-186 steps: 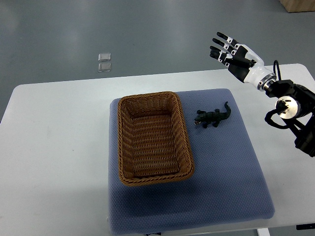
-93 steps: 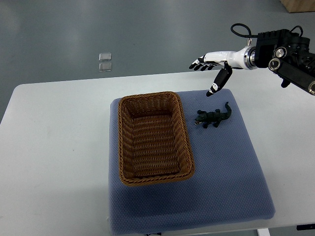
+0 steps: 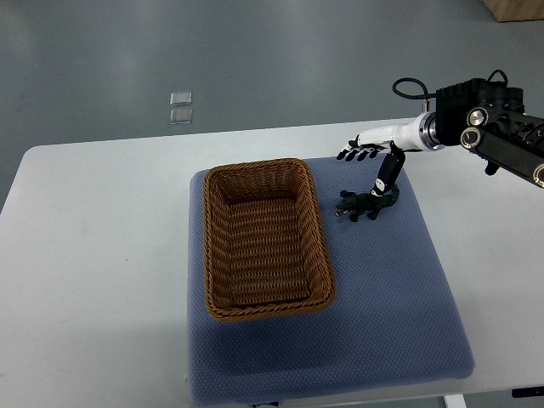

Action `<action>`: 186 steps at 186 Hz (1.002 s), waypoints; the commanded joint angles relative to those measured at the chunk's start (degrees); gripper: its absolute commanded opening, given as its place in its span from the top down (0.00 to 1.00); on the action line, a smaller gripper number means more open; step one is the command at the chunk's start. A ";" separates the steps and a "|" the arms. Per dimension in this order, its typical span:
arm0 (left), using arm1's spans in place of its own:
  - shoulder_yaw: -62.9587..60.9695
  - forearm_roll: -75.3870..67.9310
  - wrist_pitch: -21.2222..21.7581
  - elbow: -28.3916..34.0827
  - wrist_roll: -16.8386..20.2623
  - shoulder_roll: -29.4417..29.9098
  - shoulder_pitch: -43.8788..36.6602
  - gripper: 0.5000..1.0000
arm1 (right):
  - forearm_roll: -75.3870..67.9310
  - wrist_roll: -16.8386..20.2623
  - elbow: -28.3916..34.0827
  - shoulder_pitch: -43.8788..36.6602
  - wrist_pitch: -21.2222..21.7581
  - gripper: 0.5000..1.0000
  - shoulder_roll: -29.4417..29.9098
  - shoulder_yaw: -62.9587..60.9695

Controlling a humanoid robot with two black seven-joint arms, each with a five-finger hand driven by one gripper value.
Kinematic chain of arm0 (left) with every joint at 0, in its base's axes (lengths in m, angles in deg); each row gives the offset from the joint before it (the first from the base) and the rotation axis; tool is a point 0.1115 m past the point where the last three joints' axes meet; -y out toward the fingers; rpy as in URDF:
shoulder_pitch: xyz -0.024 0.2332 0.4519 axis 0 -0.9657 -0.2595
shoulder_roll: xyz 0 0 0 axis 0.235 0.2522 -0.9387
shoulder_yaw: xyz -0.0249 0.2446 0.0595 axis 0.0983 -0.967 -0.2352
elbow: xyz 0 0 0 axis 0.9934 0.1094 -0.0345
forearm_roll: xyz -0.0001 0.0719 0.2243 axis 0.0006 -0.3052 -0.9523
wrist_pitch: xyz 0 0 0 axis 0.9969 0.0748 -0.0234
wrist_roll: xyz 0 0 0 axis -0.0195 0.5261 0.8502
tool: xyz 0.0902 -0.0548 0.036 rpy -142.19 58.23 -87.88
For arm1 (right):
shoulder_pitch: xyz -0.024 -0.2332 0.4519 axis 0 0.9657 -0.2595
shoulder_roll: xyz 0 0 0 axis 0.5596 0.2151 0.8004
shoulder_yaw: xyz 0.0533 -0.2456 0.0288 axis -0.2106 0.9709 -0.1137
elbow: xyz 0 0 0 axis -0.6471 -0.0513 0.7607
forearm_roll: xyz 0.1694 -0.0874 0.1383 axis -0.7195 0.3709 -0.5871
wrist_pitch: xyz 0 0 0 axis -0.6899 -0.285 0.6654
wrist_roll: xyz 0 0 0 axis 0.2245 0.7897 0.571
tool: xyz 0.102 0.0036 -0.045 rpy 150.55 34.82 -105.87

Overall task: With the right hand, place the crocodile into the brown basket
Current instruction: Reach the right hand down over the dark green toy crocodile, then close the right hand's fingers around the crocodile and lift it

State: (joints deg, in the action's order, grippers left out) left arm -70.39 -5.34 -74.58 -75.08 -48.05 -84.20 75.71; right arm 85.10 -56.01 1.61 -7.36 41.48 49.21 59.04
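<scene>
Right hand [image 3: 372,155] spread wide, holding nothing, thumb pointing down at the tail of the crocodile [image 3: 365,203]. Croc lies on the blue mat [image 3: 408,289], just right of the brown basket [image 3: 217,255]. Suggest centring over the torso rather than the tail, going lower, then closing.

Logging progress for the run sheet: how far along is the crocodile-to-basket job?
Done: nothing delivered; the brown basket is empty. In hand: the right hand is over the crocodile, fingers spread, thumb pointing down by its tail; no grasp shows. The crocodile lies on the blue mat, right of the basket. Left: close on it, lift, carry left, release in the basket.
</scene>
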 commanded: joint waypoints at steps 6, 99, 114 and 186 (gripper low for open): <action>0.00 0.00 0.00 0.10 -0.01 0.00 -0.01 0.00 | 0.89 -0.24 0.07 1.72 -2.38 0.15 0.67 0.19; 0.00 0.00 0.09 0.37 -0.01 0.00 0.08 0.00 | 10.03 -1.21 0.07 5.51 -5.28 0.16 2.51 1.33; 0.00 0.00 0.00 0.37 -0.01 0.00 -0.01 0.00 | 10.90 -1.39 -0.02 5.51 -5.90 0.16 2.51 2.13; 0.09 0.00 0.09 0.37 -0.01 0.00 0.08 0.00 | 11.96 -2.09 -0.46 5.86 -6.25 0.34 2.51 2.13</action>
State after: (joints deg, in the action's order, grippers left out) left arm -70.38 -5.34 -74.49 -74.70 -48.07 -84.20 75.75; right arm 96.67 -57.75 1.31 -1.61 35.23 51.73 61.16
